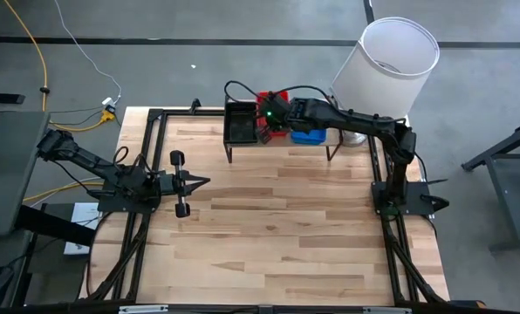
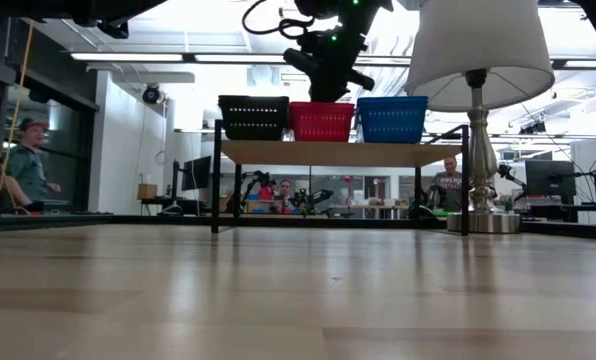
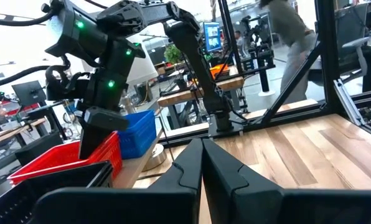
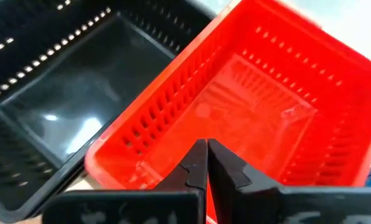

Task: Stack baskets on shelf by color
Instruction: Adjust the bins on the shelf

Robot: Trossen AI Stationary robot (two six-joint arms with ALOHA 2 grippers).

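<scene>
My right gripper: fingers pinched together, empty, above red basket on shelf. My left gripper: closed, idle over table.

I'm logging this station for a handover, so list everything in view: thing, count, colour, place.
Black baskets: count unclear, black, shelf's left end in the low view.
Red baskets: count unclear, red, middle of shelf.
Blue baskets: count unclear, blue, right end.
Shelf: one, light wood top on black legs, table's far edge.
Lamp: one, white shade, silver stem, beside the shelf's blue end.
Table: one, light wood.
People: a few, in the room behind.
Left gripper: shut, above the table's left side.
Right gripper: shut, above the red basket.
</scene>
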